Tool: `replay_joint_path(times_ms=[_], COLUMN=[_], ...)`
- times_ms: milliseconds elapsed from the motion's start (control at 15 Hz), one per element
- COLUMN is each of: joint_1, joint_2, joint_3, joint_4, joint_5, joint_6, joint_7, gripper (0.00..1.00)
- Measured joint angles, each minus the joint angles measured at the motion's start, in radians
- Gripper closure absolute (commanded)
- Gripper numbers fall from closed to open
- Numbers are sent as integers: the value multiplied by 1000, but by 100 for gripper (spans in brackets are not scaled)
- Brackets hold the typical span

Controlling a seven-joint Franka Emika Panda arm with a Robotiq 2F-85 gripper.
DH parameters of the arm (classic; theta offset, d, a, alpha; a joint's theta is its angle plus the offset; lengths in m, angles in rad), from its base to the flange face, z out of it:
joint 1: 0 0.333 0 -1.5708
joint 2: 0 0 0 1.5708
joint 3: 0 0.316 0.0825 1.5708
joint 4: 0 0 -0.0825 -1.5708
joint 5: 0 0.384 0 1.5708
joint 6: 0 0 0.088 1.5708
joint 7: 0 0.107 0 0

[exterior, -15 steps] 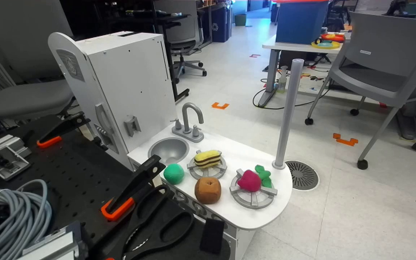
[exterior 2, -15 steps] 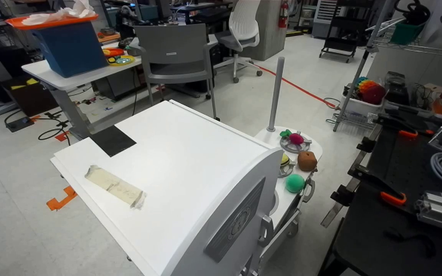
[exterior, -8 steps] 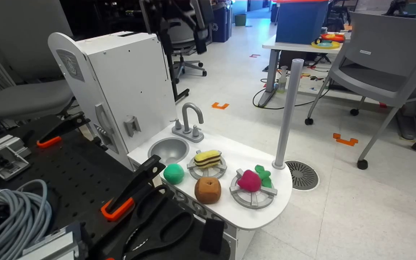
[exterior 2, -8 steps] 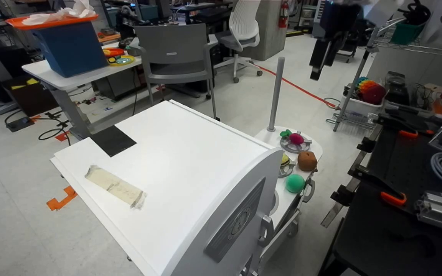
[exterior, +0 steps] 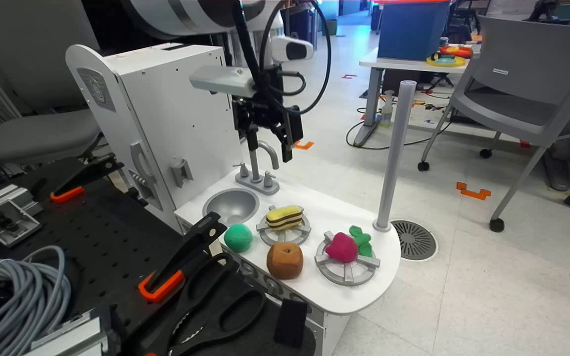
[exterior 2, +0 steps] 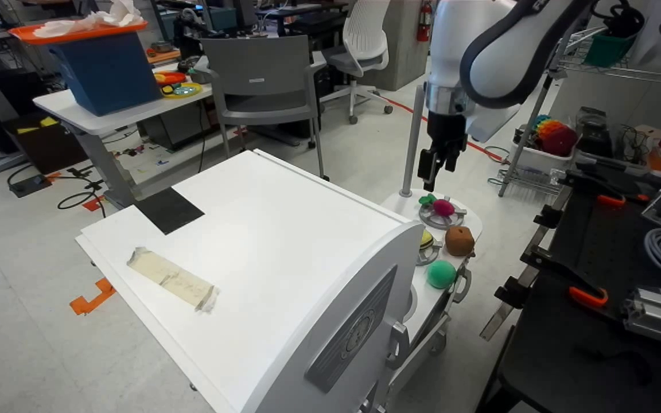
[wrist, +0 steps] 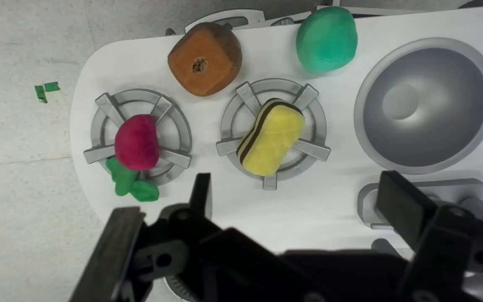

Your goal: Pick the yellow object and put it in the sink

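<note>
The yellow object [wrist: 273, 136], a soft piece with dark and pale stripes along its side, lies on a grey toy burner. It shows in an exterior view [exterior: 284, 216] and is partly hidden behind the white cabinet in an exterior view [exterior 2: 426, 240]. The sink [wrist: 430, 142] is a round grey basin beside that burner; it also shows in an exterior view [exterior: 230, 203]. My gripper [wrist: 296, 178] is open and empty, its fingers wide apart. In an exterior view the gripper [exterior: 270, 151] hangs above the counter, in front of the faucet from there, apart from the yellow object.
A green ball [wrist: 327, 40] and a brown round toy [wrist: 206, 58] sit along the counter edge. A magenta toy with green leaves [wrist: 136, 142] is on another burner. The faucet [exterior: 260, 168], a grey upright pole [exterior: 396, 158] and the tall white cabinet [exterior: 181, 113] rise around the counter.
The arm and gripper have come into the exterior views from above and moved down over the toy counter. The yellow object and the other toys have not moved.
</note>
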Motion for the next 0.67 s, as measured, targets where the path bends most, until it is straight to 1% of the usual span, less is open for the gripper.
replay_joint_path(times_ms=[400, 667], joint_1=[86, 115], joint_2=[275, 406], joint_3=[-45, -74], joint_4=[249, 373], joint_5=[23, 33], joint_6=[-11, -53], joint_7=[70, 114], gripper=[0, 0])
